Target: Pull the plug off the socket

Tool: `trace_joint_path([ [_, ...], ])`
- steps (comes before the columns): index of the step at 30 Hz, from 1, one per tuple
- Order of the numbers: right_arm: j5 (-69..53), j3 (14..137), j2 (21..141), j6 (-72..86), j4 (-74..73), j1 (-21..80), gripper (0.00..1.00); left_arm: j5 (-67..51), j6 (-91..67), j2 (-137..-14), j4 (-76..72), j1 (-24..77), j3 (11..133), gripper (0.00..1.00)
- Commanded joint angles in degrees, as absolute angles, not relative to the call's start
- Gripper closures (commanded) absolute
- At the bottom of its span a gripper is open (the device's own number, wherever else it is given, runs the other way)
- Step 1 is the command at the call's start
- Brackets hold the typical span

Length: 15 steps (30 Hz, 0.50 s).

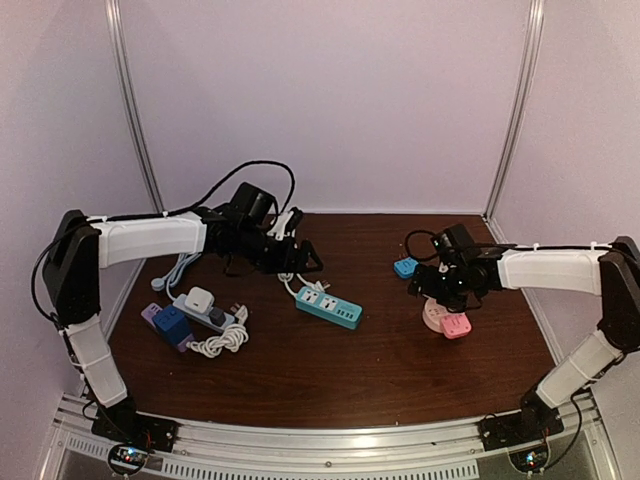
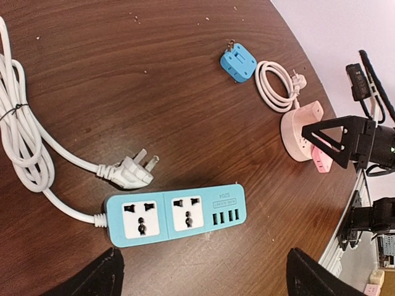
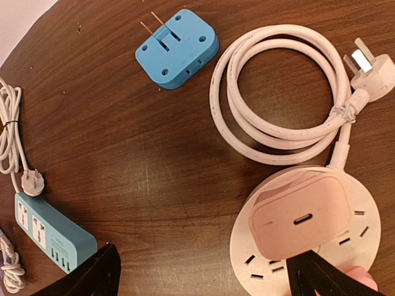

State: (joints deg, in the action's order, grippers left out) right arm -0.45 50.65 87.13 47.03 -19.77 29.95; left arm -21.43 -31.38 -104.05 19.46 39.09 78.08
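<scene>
A pale pink plug block (image 3: 302,216) sits plugged into the top of a round pale pink socket (image 3: 271,271) at the table's right (image 1: 433,314). My right gripper (image 3: 207,274) hangs open just above it, its right finger (image 3: 327,277) over the socket's face and its left finger (image 3: 92,274) over bare table. A brighter pink piece (image 1: 457,326) shows at the socket's near edge. My left gripper (image 2: 207,277) is open above the wood, just short of a teal power strip (image 2: 176,213) with nothing plugged in.
A blue adapter (image 3: 178,48) lies prongs up behind the round socket, beside that socket's coiled white cord (image 3: 278,92). At the left stands a light blue-grey power strip (image 1: 208,314) bearing a white plug (image 1: 200,298), with a blue plug (image 1: 172,325) next to it.
</scene>
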Motion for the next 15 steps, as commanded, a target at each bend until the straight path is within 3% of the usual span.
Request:
trace_joint_path([
  [1, 5.28, 48.36, 79.89, 45.31, -22.88, 28.68, 0.05, -21.08, -31.2, -102.37, 17.99, 39.32, 77.87, 0.08],
  [6, 2.35, 39.09, 69.73, 42.26, -20.33, 23.06, 0.0, -20.81, -31.69, -102.42, 17.93, 40.4, 78.02, 0.08],
  [9, -6.64, 33.18, 66.67, 40.37, -13.26, 17.06, 0.0, -20.46, -32.15, -102.8, 18.01, 41.0, 78.64, 0.08],
  [15, -14.79, 30.9, 68.76, 40.69, -9.25, 16.62, 0.0, -20.15, -32.86, -103.33, 17.97, 41.74, 79.8, 0.08],
])
